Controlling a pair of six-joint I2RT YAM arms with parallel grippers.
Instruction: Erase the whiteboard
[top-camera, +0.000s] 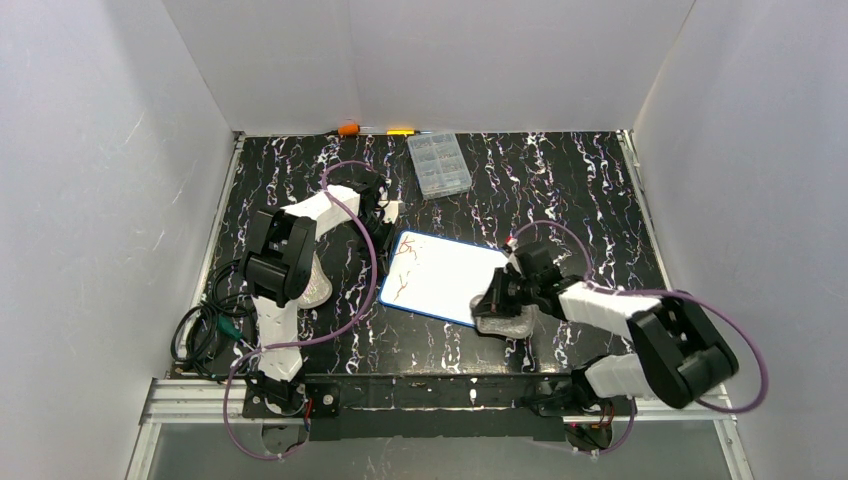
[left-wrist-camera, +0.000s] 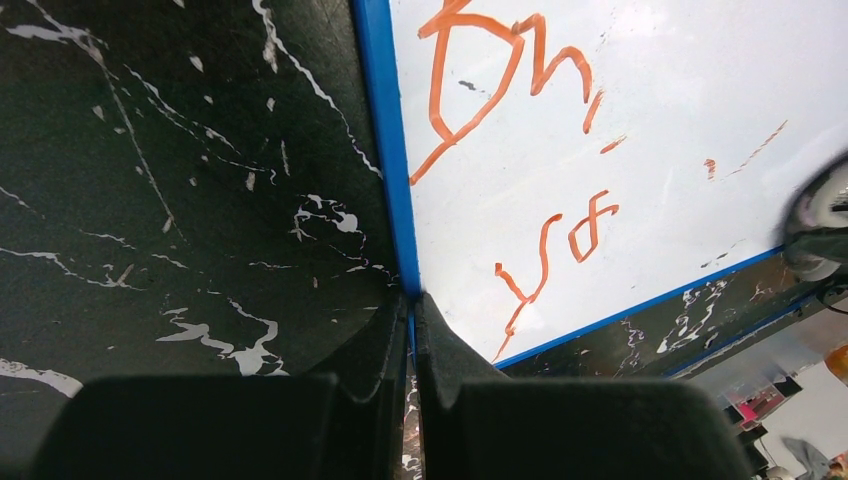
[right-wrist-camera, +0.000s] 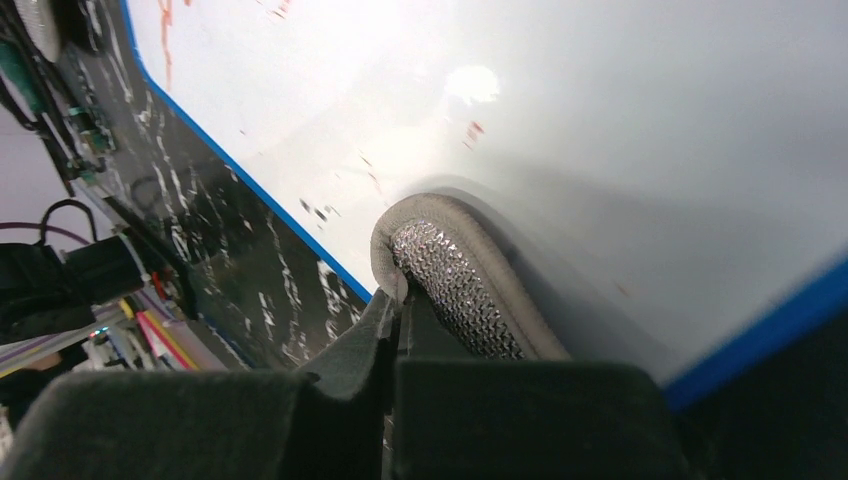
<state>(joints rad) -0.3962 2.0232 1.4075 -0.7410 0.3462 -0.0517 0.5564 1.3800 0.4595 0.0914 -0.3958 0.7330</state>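
Note:
The whiteboard lies flat on the black marbled table, white with a thin blue rim. Reddish-orange scribbles cover its left part. In the right wrist view the whiteboard is mostly clean, with faint red specks. My left gripper is shut on the blue rim at the board's left edge; from above, the left gripper sits toward the near left corner. My right gripper is shut on a grey wiping pad with a silver mesh face, pressed onto the board near its right end.
A clear plastic compartment box stands at the back of the table. An orange object and a yellow one lie against the back wall. Cables pile up at the left front. White walls enclose three sides.

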